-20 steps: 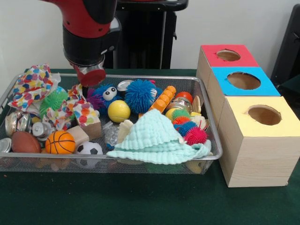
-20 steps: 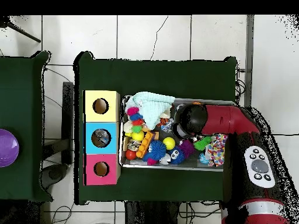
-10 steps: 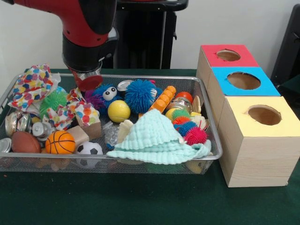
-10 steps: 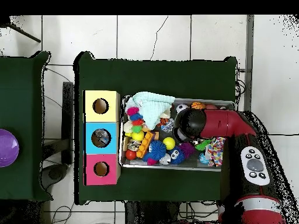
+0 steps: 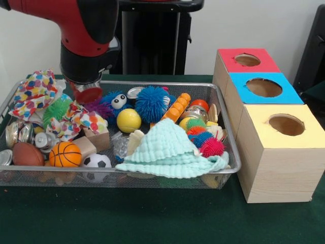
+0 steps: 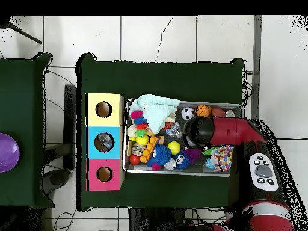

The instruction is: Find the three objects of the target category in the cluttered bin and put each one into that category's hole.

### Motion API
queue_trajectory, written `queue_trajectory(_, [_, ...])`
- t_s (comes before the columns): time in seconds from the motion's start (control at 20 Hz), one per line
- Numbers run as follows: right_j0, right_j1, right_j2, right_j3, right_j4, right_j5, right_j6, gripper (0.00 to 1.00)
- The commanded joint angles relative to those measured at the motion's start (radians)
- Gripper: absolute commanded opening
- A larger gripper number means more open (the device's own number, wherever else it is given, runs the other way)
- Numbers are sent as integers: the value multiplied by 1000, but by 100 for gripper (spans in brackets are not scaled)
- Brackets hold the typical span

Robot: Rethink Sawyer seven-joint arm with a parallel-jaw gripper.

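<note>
Bin [image 5: 223, 170]: crowded with balls, spiky toys and cloths; search judged under way
Gripper [image 5: 87, 95]: hung above the bin's back; finger state cannot be told
Next: a target must be picked out

Our arm [image 5: 84, 38] now sits further left over the bin [image 5: 152, 84], above the polka-dot cloth [image 5: 76, 119].

The red and black arm [image 5: 84, 30] comes down from the eleven o'clock corner in the front view, its black wrist pointing down at a slight tilt. The gripper [image 5: 87, 93] shows only as a red rounded tip under the wrist. From overhead, the arm [image 6: 231, 131] stretches toward nine o'clock.
</note>
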Motion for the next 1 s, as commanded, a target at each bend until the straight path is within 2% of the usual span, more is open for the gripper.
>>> queue_trajectory(0.05, [18, 45, -22, -5, -82, -96, -33, 0])
queue_trajectory(0.1, [24, 46, -32, -6, -86, -106, -33, 100])
queue_trajectory(0.45, [13, 40, -28, -1, -81, -108, -71, 100])
queue_trajectory(0.7, [18, 32, -42, 5, -67, -96, -52, 100])
queue_trajectory(0.9, [-7, 16, -10, 30, -23, -65, -93, 100])
queue_trajectory(1.0, [-44, -15, 49, 69, 44, -16, -147, 100])
